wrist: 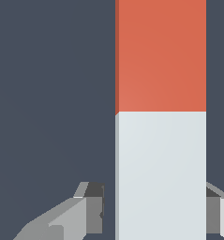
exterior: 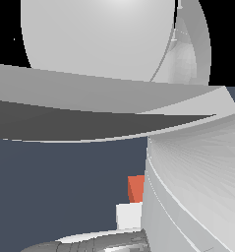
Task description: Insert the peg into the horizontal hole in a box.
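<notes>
The peg [wrist: 160, 117] fills the wrist view, its red-orange part running into a white end portion. My gripper [wrist: 154, 211] straddles the white end. One finger [wrist: 92, 208] stands a small gap away from the peg's side, and the other finger [wrist: 216, 211] sits right against the opposite side. The jaws look open, not clamped. In the exterior view only a short stretch of the peg [exterior: 132, 202] shows, red above white, beside the arm. The box and the hole are out of view.
Large pale grey arm links [exterior: 188, 187] block most of the exterior view. The dark blue-grey floor [exterior: 65, 187] lies under the peg.
</notes>
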Robot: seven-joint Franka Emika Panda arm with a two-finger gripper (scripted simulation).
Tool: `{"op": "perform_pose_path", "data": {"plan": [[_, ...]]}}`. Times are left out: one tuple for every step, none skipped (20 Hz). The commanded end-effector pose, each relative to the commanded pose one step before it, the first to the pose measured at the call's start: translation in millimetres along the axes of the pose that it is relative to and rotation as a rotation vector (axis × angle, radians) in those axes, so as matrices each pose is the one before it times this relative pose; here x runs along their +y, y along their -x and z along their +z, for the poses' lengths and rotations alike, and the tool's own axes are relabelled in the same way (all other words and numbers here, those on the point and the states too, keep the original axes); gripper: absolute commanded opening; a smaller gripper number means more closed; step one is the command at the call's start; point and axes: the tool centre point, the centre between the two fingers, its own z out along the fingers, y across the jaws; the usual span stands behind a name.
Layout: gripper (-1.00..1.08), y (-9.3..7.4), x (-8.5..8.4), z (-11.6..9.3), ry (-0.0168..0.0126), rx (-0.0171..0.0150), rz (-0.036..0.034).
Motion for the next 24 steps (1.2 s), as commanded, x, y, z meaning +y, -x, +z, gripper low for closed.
{"op": "perform_pose_path", "data": {"plan": [[-1.00, 0.32, 0.64, -0.53, 0.00123, -0.00062, -0.00004], [-1.00, 0.00, 0.00, 0.00, 0.00000, 0.00000, 0.00000], [-1.00, 0.00, 0.00, 0.00, 0.00000, 0.00000, 0.00000], [-1.00, 0.00, 0.00, 0.00, 0.00000, 0.00000, 0.00000], [-1.00, 0.00, 0.00, 0.00, 0.00000, 0.00000, 0.00000], [-1.00, 0.00, 0.00, 0.00, 0.00000, 0.00000, 0.00000], [-1.00, 0.00, 0.00, 0.00, 0.00000, 0.00000, 0.00000], [-1.00, 0.00, 0.00, 0.00, 0.00000, 0.00000, 0.00000], [-1.00, 0.00, 0.00, 0.00, 0.00000, 0.00000, 0.00000], [-1.00, -0.29, -0.16, 0.31, -0.00059, 0.00033, -0.00014], [-1.00, -0.21, 0.00, -0.06, 0.00000, 0.00000, 0.00000], [-1.00, -0.64, 0.01, -0.19, 0.00000, 0.00000, 0.00000], [-1.00, -0.63, -0.21, -0.25, -0.00008, 0.00005, 0.00068], [-1.00, -1.07, -0.21, -0.45, 0.00000, 0.00000, 0.00069], [-1.00, -1.51, -0.21, -0.59, 0.00000, 0.00000, 0.00069], [-1.00, -1.79, -0.30, -0.73, 0.00001, 0.00000, 0.00098], [-1.00, -2.19, -0.33, -0.87, 0.00001, 0.00000, 0.00109], [-1.00, -2.56, -0.39, -1.02, 0.00001, 0.00000, 0.00129], [-1.00, -2.96, -0.44, -1.17, 0.00001, 0.00000, 0.00146], [-1.00, -3.31, -0.52, -1.34, 0.00001, 0.00000, 0.00176], [-1.00, -3.80, -0.56, -1.51, 0.00001, 0.00000, 0.00189], [-1.00, -4.22, -0.64, -1.69, 0.00001, 0.00000, 0.00218], [-1.00, -4.70, -0.71, -1.89, 0.00001, 0.00000, 0.00244], [-1.00, -5.25, -0.78, -2.10, 0.00002, 0.00000, 0.00267]]}}
